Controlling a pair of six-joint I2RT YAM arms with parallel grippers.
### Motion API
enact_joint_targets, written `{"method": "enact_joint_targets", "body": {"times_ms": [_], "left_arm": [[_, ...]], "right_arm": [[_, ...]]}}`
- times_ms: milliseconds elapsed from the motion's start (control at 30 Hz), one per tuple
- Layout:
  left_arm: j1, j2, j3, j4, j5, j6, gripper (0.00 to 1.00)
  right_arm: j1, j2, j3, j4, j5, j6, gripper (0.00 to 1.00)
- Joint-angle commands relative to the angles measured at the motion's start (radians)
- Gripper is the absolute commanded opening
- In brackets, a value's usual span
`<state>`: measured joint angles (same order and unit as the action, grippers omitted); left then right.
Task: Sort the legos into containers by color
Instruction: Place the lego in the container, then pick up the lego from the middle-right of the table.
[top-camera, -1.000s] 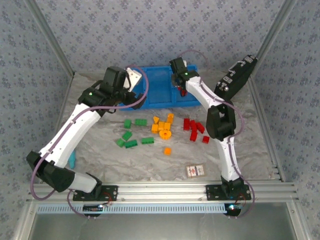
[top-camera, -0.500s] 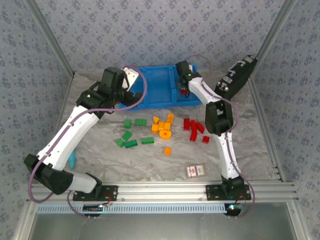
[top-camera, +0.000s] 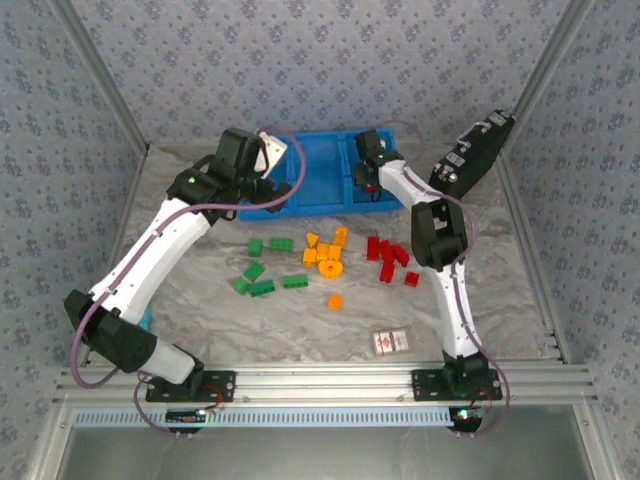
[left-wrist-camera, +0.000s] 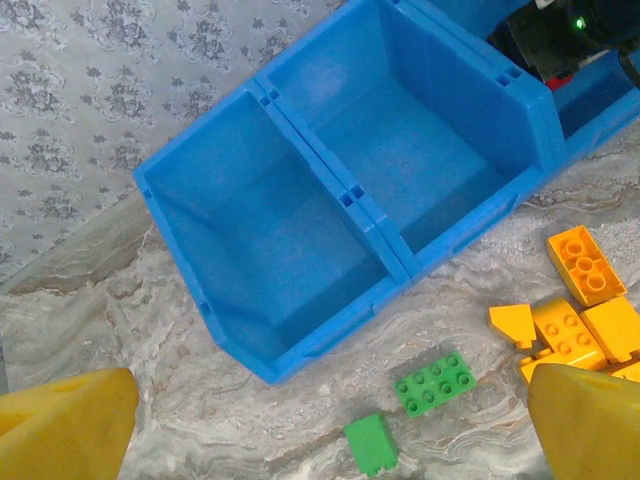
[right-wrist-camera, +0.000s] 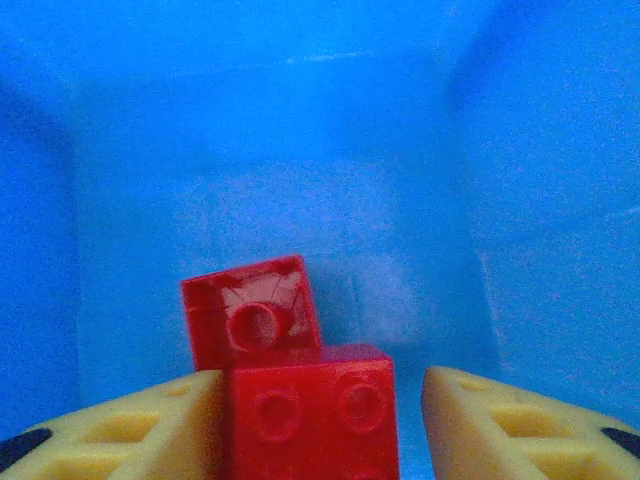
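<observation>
Inside a blue compartment (right-wrist-camera: 300, 120) of the tray, its floor and walls close all around, a near red brick (right-wrist-camera: 310, 415) sits with two round studs facing the camera. A second red brick (right-wrist-camera: 252, 315) stands just behind it and to its left, touching it and slightly tilted, with its hollow underside and one round tube showing. The right gripper (right-wrist-camera: 320, 425) is spread: one yellow finger (right-wrist-camera: 110, 425) lies against the near red brick's left side, while the other finger (right-wrist-camera: 520, 415) stands apart to its right.
</observation>
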<state>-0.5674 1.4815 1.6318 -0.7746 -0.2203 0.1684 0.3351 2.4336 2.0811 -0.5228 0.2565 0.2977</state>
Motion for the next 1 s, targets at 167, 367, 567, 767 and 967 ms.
{"method": "enact_joint_targets", "body": {"times_ms": [167,367,567,767,967], "left_arm": [[-0.055,-0.045,0.034,-0.001,0.048,0.008,1.00],[-0.111,-0.075,0.019,-0.018,0.036,0.006,1.00],[-0.143,-0.173,-0.074,0.012,0.055,-0.065,1.00],[-0.149,-0.243,-0.140,0.006,0.063,-0.107,1.00],[-0.150,-0.273,-0.178,0.017,0.087,-0.134,1.00]], "right_arm": [[0.034,-0.269,-0.187,0.029,-0.053,-0.018,0.60],[0.075,-0.420,-0.357,0.022,-0.039,-0.026,0.67],[0.127,-0.626,-0.572,0.006,0.020,-0.020,0.70],[0.113,-0.895,-0.820,-0.160,0.069,0.109,0.77],[0.070,-1.137,-1.097,-0.215,0.027,0.226,0.81]]}}
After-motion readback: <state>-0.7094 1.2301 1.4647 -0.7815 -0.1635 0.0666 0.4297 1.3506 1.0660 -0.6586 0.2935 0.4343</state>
